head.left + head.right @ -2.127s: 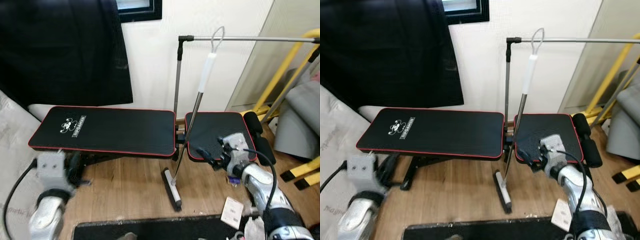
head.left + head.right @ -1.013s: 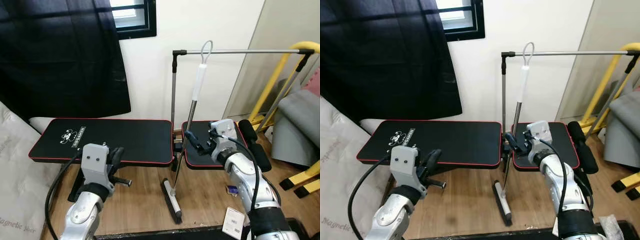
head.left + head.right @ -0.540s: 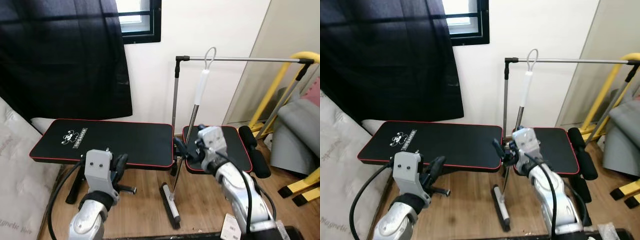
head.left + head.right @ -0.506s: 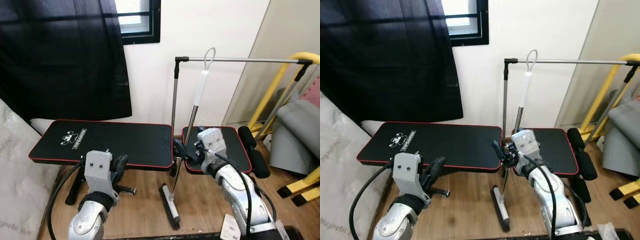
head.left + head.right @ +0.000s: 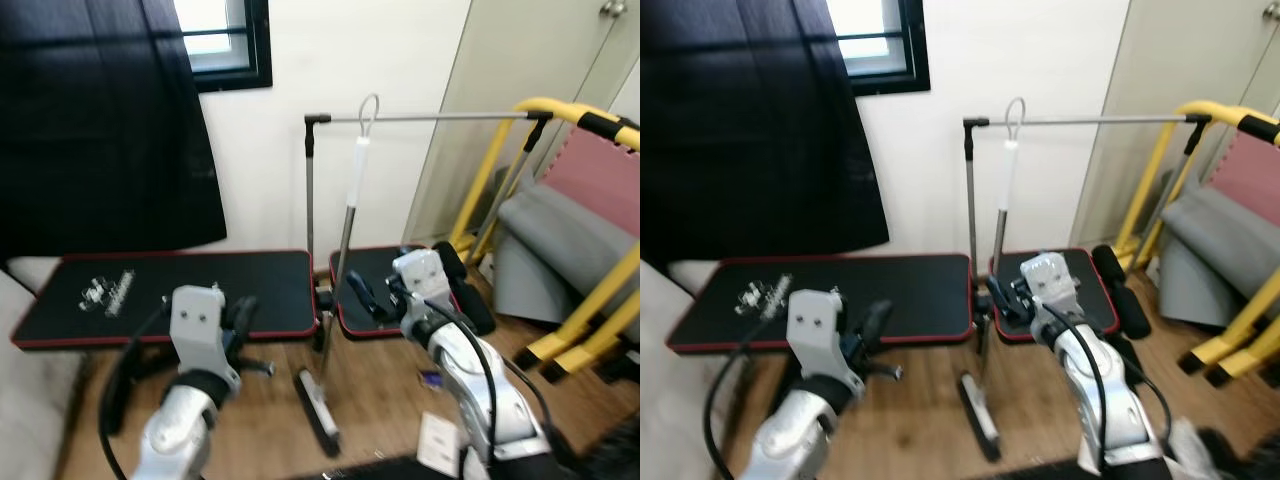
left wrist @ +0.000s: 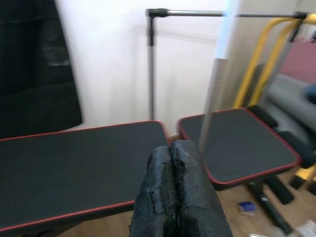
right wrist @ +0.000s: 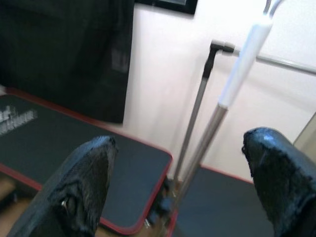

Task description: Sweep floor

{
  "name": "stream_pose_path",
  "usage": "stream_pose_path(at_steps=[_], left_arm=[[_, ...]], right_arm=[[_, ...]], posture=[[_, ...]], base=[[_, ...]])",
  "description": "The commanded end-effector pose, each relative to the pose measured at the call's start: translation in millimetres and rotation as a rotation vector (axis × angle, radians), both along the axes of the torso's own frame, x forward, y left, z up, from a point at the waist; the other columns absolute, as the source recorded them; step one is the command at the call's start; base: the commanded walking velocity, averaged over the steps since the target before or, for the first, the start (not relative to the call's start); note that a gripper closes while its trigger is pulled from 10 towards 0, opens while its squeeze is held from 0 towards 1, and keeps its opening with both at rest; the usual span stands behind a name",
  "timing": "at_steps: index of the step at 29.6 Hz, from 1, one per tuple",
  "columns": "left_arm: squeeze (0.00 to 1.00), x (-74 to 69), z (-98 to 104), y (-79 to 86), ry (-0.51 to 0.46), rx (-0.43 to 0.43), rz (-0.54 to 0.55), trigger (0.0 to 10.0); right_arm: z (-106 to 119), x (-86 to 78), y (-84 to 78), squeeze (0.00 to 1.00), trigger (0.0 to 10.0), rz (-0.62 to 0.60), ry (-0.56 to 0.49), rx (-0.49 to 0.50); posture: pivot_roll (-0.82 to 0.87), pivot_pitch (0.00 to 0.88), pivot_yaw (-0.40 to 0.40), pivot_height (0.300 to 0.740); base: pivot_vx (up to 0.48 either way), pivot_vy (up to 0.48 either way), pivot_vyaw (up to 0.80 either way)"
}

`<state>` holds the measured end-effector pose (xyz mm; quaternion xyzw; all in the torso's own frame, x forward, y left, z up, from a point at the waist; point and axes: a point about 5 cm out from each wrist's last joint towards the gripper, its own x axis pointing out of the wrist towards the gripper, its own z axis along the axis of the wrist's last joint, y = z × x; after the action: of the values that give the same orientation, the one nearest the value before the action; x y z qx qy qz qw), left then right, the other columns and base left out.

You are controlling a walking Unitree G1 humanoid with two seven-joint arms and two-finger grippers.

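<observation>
Inspected at the reach stage of sweeping. Found broom [image 5: 345, 235] leaning upright, loop free above the rack bar [image 5: 430, 117], head on the wood floor [image 5: 380, 395] at 6 o'clock of the handle, in front of the black bench [image 5: 170, 290]. Found right gripper [image 5: 368, 300] raised at 3 o'clock of the shaft, just beside it; fingers [image 7: 89, 180] spread wide with the shaft between them in the wrist view, nothing clamped. Compared with 2 seconds earlier: shifted sideways and closed in on the shaft. Found left gripper [image 6: 174, 190] raised too, fingers pressed together, holding nothing, pointed over the bench. Judged grasp imminent, sweeping not begun.
</observation>
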<state>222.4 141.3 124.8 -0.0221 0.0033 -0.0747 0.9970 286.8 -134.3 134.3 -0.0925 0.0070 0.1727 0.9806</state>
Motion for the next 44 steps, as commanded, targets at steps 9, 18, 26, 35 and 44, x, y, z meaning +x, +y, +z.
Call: stream_pose_path(at_steps=[9,18,26,35,44], left_arm=[[0.0,1.0,-0.6,2.3,0.013,0.015,0.072,10.0],[0.0,1.9,0.8,3.2,0.016,0.021,0.073,10.0],[0.0,2.0,3.3,4.2,0.006,0.011,0.072,10.0],[0.0,3.7,9.3,4.1,-0.021,0.004,0.055,10.0],[0.0,4.2,10.0,3.4,-0.023,-0.003,0.045,10.0]], right_arm=[[4.4,1.7,-5.5,0.0,10.0,-0.03,-0.021,-0.016],[7.0,4.6,-6.6,0.0,10.0,-0.05,-0.033,-0.024],[10.1,8.6,-10.1,0.0,10.0,-0.077,-0.043,-0.026],[19.0,19.0,-32.3,0.0,10.0,-0.187,-0.033,0.059],[26.6,24.0,-34.7,0.0,10.0,-0.203,-0.042,0.162]], posture=[[-0.1,0.0,-0.012,0.74],[-0.09,0.0,-0.006,0.74],[-0.08,0.0,-0.006,0.74],[-0.08,0.0,-0.006,0.74],[-0.09,0.0,-0.004,0.74]], base=[[0.0,0.334,-0.27],[0.0,0.149,0.0],[0.0,0.0,0.0],[0.092,0.0,0.27],[0.285,0.0,0.36]])
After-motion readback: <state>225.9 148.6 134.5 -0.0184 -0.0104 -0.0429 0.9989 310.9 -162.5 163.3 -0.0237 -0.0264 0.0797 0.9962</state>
